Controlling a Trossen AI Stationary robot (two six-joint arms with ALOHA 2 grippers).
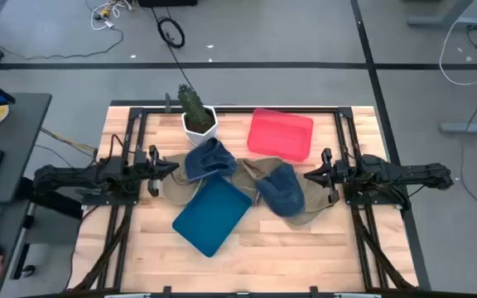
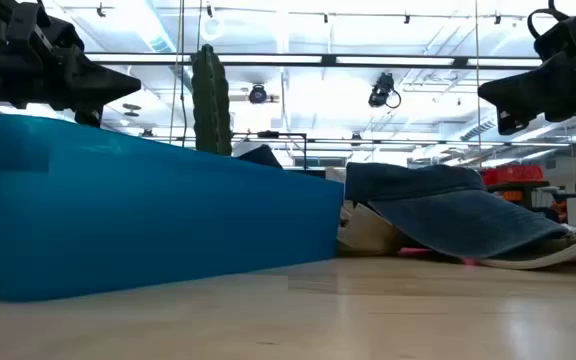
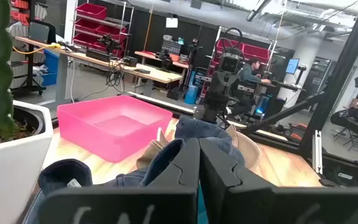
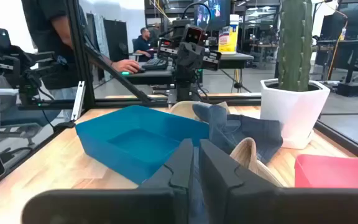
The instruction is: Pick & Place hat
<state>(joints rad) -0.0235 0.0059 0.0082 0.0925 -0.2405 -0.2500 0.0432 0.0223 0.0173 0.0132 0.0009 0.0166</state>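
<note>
In the high view, two blue-and-tan hats are seen at the centre of the wooden surface [image 1: 321, 240]: one hat [image 1: 208, 161] at centre left below the potted cactus [image 1: 195, 112], the other hat [image 1: 284, 190] at centre right below the pink bin [image 1: 281, 133], with a blue bin [image 1: 211, 215] lower between them. The left tool [image 1: 175, 166] at mid left and the right tool [image 1: 307, 175] at mid right are each held with fingers together, nothing being gripped.

Two blue hats [image 1: 209, 160] lie between blue bin [image 1: 212, 215] and pink bin [image 1: 281, 134]
</note>
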